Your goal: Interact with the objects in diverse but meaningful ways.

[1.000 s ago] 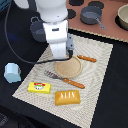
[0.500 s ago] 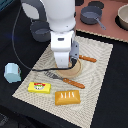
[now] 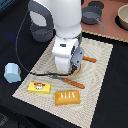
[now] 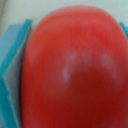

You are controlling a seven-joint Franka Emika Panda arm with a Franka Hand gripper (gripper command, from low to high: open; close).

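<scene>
In the wrist view a red tomato (image 4: 72,65) fills the frame, with a teal finger pad (image 4: 14,55) pressed against its side. In the exterior view my gripper (image 3: 74,66) is low over the tan plate (image 3: 79,71) on the placemat and hides the tomato. The jaws look closed on the tomato. A yellow packet (image 3: 39,87) and a bread loaf (image 3: 68,97) lie at the mat's near edge. A light-blue cup (image 3: 12,72) stands off the mat at the exterior view's left. A grey pot (image 3: 92,17) sits at the back.
An orange-handled fork (image 3: 74,83) lies in front of the plate and an orange-handled knife (image 3: 90,59) beside it. A second grey pot (image 3: 40,32) stands behind the arm. A beige bowl (image 3: 122,17) is at the back right. A black cable (image 3: 22,45) loops at the left.
The arm has come down from above the plate until the gripper is just over it, and it now covers most of the plate. The other objects have not moved.
</scene>
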